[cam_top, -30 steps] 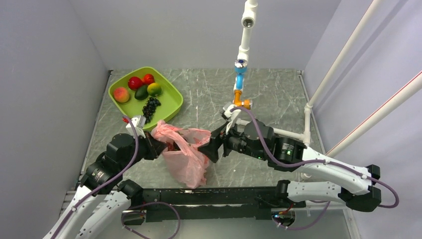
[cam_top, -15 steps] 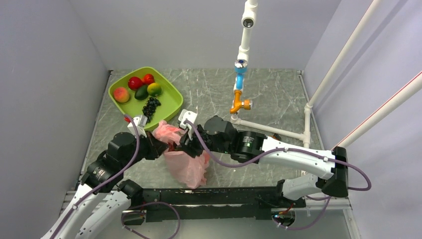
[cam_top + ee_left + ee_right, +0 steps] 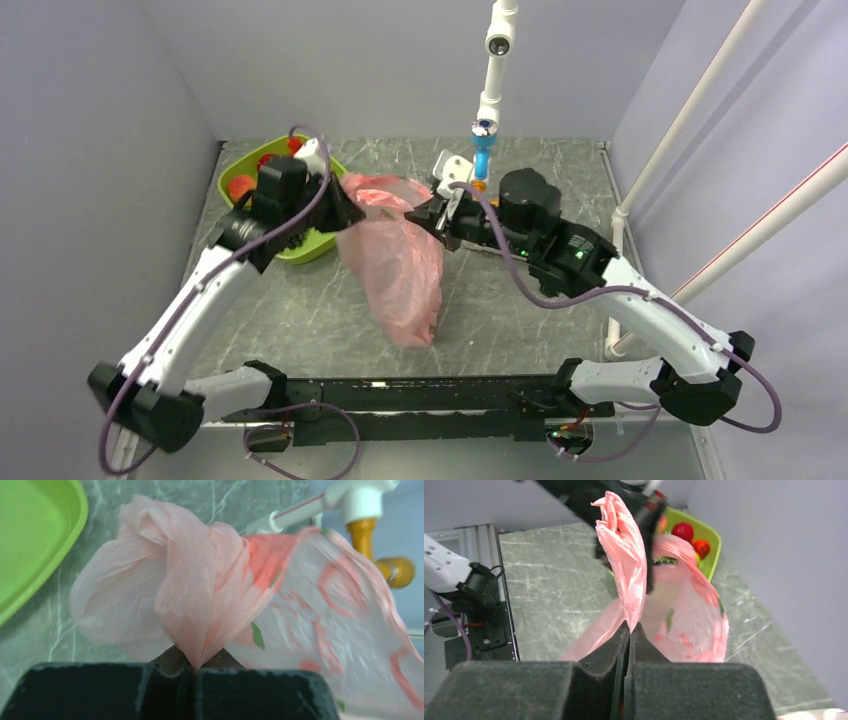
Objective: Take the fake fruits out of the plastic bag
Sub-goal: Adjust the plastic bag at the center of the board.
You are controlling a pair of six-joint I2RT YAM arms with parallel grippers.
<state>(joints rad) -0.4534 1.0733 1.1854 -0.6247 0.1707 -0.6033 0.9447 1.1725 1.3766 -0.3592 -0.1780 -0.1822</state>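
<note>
1. Pink, thin, crinkly film: the plastic bag (image 3: 395, 262) hangs in the middle of the table (image 3: 300, 320), strung up by its top between the two arms. Its lower end sags toward the near side, and whether it rests on the table I cannot tell.
2. The left gripper (image 3: 192, 672) has its jaws pressed together on a bunched fold of the film at the bag's left top edge.
3. The right gripper (image 3: 629, 635) is likewise clamped on a gathered strip of film at the right top edge.
4. The fake fruits do not show through the film. I judge that they lie in the green tray.
5. Handling: the film looks very light, limp and slippery, and likely to stretch or tear under a hard pull. The gathered top edges are the soundest hold. Pinching the bottom corner would let the bag be tipped out.
6. A green tray (image 3: 300, 250) sits far left, partly behind the left arm.
</note>
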